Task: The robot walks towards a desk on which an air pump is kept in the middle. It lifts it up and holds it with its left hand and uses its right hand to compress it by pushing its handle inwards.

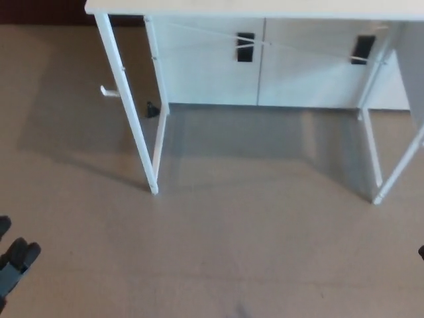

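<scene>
A white desk (pixel 252 8) stands ahead, with only its front edge and thin white legs (pixel 129 106) showing at the top of the head view. The air pump is out of sight above the picture's upper edge. My left hand (pixel 12 262) shows as dark fingertips at the lower left edge, hanging over bare floor with nothing in it; whether it is open or shut does not show. A small dark tip of my right hand (pixel 421 252) peeks in at the right edge, too little to judge.
White cabinets (pixel 265 66) with two black handles stand behind the desk. A small dark object (pixel 152 109) lies on the floor by the desk's left rear leg. Beige floor (pixel 252 252) stretches between me and the desk.
</scene>
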Robot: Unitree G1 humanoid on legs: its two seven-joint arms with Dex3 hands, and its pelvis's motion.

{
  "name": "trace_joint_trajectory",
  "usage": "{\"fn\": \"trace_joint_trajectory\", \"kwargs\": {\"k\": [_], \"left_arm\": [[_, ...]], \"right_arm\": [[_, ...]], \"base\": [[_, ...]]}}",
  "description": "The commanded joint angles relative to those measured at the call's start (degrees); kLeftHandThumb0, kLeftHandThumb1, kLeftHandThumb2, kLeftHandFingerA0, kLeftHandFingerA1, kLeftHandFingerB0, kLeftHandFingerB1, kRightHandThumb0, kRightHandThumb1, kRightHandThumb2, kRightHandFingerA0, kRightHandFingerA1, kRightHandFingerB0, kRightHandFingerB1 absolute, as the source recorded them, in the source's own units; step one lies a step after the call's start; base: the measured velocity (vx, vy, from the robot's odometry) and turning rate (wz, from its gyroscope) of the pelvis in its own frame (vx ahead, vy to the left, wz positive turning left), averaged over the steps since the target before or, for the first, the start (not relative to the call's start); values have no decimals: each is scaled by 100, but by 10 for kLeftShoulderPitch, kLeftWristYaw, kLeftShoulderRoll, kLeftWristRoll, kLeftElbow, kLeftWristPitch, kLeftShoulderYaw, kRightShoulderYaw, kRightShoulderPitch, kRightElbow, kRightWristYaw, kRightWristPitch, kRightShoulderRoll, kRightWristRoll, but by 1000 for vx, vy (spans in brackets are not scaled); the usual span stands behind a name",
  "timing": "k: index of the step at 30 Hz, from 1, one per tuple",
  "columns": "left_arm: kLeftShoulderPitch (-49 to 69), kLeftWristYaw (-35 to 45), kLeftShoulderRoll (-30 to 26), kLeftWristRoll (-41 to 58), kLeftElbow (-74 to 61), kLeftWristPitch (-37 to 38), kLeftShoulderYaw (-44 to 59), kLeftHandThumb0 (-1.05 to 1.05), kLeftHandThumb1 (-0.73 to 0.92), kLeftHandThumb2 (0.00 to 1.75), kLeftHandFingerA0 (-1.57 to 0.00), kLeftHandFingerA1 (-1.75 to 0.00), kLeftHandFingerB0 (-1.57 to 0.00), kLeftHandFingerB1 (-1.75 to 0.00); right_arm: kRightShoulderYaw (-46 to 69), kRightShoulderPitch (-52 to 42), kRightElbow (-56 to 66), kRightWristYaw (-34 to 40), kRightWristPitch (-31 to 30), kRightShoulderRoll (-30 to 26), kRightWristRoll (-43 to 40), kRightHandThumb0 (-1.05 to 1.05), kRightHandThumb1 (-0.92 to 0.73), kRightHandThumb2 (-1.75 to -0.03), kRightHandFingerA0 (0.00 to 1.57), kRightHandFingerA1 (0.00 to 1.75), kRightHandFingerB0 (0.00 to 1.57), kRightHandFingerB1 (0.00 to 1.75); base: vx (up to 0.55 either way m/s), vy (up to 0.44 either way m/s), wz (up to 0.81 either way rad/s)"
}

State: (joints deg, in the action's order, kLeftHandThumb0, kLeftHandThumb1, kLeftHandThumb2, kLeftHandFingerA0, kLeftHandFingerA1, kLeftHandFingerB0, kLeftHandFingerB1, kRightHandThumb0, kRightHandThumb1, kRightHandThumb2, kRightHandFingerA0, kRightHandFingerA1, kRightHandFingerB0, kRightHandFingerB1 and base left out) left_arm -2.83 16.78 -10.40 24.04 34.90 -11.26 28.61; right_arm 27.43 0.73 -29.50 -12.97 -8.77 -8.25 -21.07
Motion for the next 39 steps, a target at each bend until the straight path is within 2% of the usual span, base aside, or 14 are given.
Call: {"fn": "trace_joint_trajectory", "kwargs": {"k": [1,2,3,4,5,8,9,10,11,13,25,27,28,39], "left_arm": [[26,11,-7,6,-3,-11,-1,-19,74,63,-40,-38,-33,-35],[38,13,-4,2,-5,-5,-5,-19,74,62,-42,-38,-34,-34],[54,17,-1,-1,-8,-1,-8,-19,73,62,-40,-37,-33,-34],[72,21,3,-4,-11,4,-12,-19,73,62,-40,-37,-33,-34],[87,26,5,-4,-13,5,-15,-20,73,62,-40,-37,-32,-34],[106,21,8,-4,-14,3,-16,-20,72,61,-42,-37,-34,-34],[114,20,9,-4,-13,2,-17,-19,71,61,-42,-37,-36,-35],[123,21,10,-4,-12,0,-18,-19,71,61,-42,-37,-36,-35],[128,21,11,-5,-13,0,-18,-18,71,61,-44,-38,-39,-36],[139,14,13,-8,-16,-3,-21,-17,72,61,-46,-38,-39,-36],[153,19,8,-10,-33,-1,-39,-20,74,62,-43,-38,-37,-35],[154,17,7,-12,-30,1,-40,-28,69,69,-41,-41,-39,-41],[154,15,6,-14,-30,-2,-42,-21,73,62,-44,-38,-37,-35],[146,12,-19,-24,-33,-38,-64,-23,72,61,-43,-38,-32,-34]], "right_arm": [[0,-30,6,0,0,-1,-5,-29,-66,-59,70,45,45,36],[-1,-45,7,-7,5,-3,-2,-30,-67,-60,69,44,44,36],[-1,-62,10,-14,7,-3,-1,-38,-59,-75,60,52,39,45],[-2,-81,15,-20,9,-3,-1,-38,-59,-75,60,52,39,45],[-3,-98,21,-21,7,-3,0,-30,-68,-60,66,43,43,36],[-5,-126,36,-23,0,-1,-1,-30,-68,-60,67,44,43,36],[-5,-139,39,-28,-1,0,-3,-38,-60,-75,59,52,36,43],[-5,-152,41,-34,0,1,-6,-38,-60,-75,59,52,36,43],[-5,-160,43,-37,0,1,-6,-29,-70,-61,63,43,39,35],[-6,-179,47,-49,4,1,-8,-29,-70,-61,59,42,36,35],[-7,-196,50,-53,9,7,-10,-29,-71,-61,56,43,37,35],[-8,-203,52,-55,14,8,-8,-29,-70,-61,56,43,36,35],[-8,-205,47,-58,18,7,-7,-29,-71,-61,55,42,37,35],[-5,-203,28,-63,35,8,-10,-30,-70,-61,57,43,38,36]], "base": [[525,-20,-14],[520,-8,-19],[518,12,-34],[519,27,-38],[519,36,-40],[543,60,-26],[571,81,-82],[534,143,-38],[534,123,-39],[500,105,-31],[247,-68,11],[160,-194,6],[148,-179,3],[122,32,-4]]}}
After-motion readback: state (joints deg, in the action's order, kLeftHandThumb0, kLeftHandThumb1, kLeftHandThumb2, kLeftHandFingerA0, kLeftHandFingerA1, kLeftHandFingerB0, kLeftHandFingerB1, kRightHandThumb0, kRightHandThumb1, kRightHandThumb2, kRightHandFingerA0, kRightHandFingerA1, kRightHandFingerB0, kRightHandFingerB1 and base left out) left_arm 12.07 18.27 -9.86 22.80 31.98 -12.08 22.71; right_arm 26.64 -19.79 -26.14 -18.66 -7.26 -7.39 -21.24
